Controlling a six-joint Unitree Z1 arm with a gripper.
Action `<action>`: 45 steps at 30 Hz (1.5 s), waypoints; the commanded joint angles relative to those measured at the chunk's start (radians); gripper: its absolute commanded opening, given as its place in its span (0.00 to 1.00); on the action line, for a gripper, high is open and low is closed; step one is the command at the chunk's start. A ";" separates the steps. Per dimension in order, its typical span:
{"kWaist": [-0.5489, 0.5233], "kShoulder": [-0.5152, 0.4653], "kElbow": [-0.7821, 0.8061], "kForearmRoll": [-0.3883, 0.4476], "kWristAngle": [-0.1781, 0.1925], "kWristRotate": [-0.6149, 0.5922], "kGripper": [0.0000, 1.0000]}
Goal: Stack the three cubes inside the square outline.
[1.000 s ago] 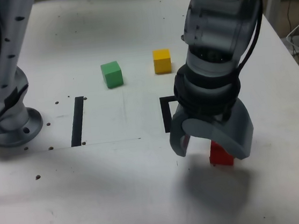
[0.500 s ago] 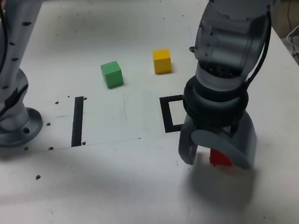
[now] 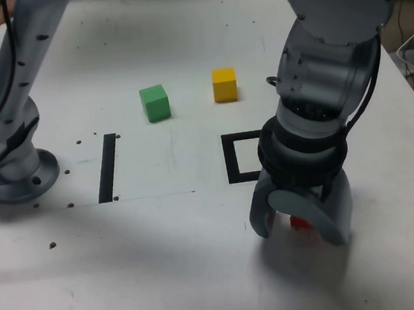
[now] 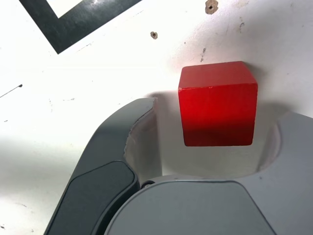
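A: Fingers point(image 4: 117, 161) spread, not yet touching; red cube point(image 4: 217, 104) down on the table point(image 3: 167, 264) between them, nearer one finger than the other.

B: Gripper point(image 3: 298, 218) low around it, then. Risk?

A: Uneven contact. Nearer finger touching first, likely shoving or twisting the cube before any clamp.

B: And the square outline point(image 3: 231, 158)?

A: Just beyond the fingertips, empty. Green cube point(image 3: 155, 102) and yellow cube point(image 3: 224, 84) well apart, farther off.
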State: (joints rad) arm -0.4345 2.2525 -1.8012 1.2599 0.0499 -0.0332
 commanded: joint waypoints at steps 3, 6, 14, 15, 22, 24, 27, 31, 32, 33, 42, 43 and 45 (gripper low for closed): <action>-0.002 0.005 0.000 0.004 0.001 -0.006 0.63; -0.002 0.004 -0.002 0.004 0.005 -0.007 0.54; -0.002 0.004 -0.006 0.006 0.012 -0.008 0.43; -0.002 0.004 -0.006 0.007 0.013 -0.008 0.43; -0.002 0.004 -0.014 0.009 0.014 -0.009 0.37; -0.002 0.002 -0.016 0.010 0.015 -0.010 0.34; -0.002 0.001 -0.021 0.016 0.018 -0.011 0.30; -0.002 -0.005 -0.028 0.034 0.024 -0.012 0.28; -0.002 -0.009 -0.028 0.039 0.026 -0.014 0.28; -0.002 -0.014 -0.027 0.044 0.028 -0.016 0.28; 0.027 -0.097 0.033 0.077 0.056 -0.035 0.28; 0.036 -0.109 0.047 0.076 0.056 -0.036 0.28; 0.057 -0.137 0.081 0.068 0.055 -0.036 0.28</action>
State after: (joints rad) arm -0.3931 2.1432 -1.7421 1.3345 0.1043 -0.0677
